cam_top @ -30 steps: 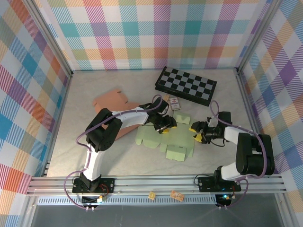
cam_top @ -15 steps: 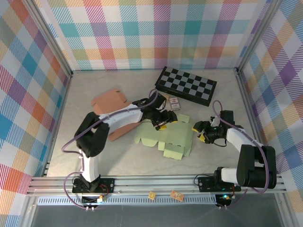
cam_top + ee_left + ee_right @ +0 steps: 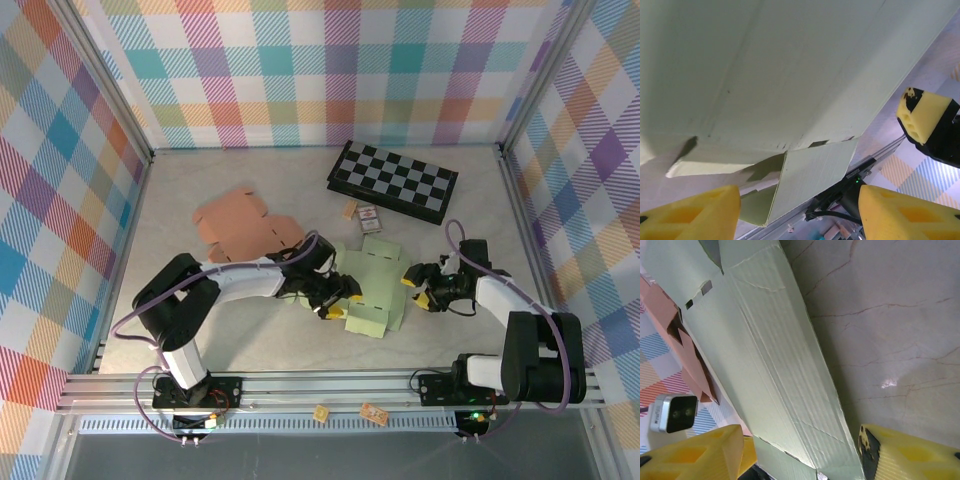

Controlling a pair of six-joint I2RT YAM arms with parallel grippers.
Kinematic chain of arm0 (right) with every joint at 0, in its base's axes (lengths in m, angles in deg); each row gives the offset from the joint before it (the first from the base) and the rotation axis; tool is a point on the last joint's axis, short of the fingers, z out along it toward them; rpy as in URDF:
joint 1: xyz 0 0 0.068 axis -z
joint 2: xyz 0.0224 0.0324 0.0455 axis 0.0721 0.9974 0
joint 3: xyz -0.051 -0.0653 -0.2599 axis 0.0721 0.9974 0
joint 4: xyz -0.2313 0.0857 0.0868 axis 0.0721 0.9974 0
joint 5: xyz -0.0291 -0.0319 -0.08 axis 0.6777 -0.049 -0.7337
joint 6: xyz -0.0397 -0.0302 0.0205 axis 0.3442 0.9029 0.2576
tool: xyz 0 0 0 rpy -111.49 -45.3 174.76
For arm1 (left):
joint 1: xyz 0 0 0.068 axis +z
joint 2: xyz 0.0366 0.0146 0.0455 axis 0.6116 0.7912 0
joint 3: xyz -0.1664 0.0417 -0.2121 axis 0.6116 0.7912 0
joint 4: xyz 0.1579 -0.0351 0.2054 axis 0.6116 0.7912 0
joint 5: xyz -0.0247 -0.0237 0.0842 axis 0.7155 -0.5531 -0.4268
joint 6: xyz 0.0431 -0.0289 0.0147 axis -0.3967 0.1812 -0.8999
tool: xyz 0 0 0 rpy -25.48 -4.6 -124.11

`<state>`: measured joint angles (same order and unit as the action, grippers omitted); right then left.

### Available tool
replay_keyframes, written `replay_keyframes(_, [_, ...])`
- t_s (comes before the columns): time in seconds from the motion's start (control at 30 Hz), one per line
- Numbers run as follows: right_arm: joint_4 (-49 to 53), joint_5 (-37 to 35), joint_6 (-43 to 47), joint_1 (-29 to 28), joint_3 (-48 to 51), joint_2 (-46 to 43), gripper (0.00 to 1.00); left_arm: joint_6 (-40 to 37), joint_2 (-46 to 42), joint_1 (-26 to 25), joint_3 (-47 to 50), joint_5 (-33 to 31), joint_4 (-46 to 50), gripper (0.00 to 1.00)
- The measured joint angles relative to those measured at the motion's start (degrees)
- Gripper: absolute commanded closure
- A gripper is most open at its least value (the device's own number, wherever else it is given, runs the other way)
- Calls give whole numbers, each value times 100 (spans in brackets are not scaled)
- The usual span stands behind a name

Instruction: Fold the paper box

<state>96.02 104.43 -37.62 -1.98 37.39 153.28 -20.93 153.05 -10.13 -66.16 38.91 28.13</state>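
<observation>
Green paper box [image 3: 372, 285] lies mid-frame on the worktop [image 3: 250, 330], between 2 end effectors.
The left end effector [image 3: 338, 304] sits at the box's lower-left edge with its pads apart; its wrist view shows a flap [image 3: 812, 172] in the gap. The right end effector [image 3: 417, 289] stands open at the box's right edge, with a panel running between its pads. Print on the small cards [image 3: 368, 217] is too small to read.

A folded checkerboard [image 3: 394, 181] lies at the back, a small card box [image 3: 370, 219] just beside it.

Bright, even light, seemingly from overhead, soft shadows, one small glare spot on the table [image 3: 888, 384], wrist foregrounds blurred.
</observation>
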Motion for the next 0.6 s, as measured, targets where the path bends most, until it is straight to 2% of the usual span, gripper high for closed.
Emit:
replay_keyframes(0.1, [-13,63,-9,0,0,85,37,297,31,-52,243,0,-529,41])
replay_keyframes(0.23, [-59,168,-24,0,11,243,37,446,111,-125,273,-17,-767,44])
replay_keyframes(0.33, [-136,243,-39,0,35,396,38,511,120,-151,275,-26,-1001,51])
replay_keyframes(0.5, [-205,299,-44,0,35,538,38,636,225,-166,278,-22,-1408,79])
replay_keyframes(0.6, [-203,282,-44,0,35,531,38,645,232,-166,275,-22,-1473,89])
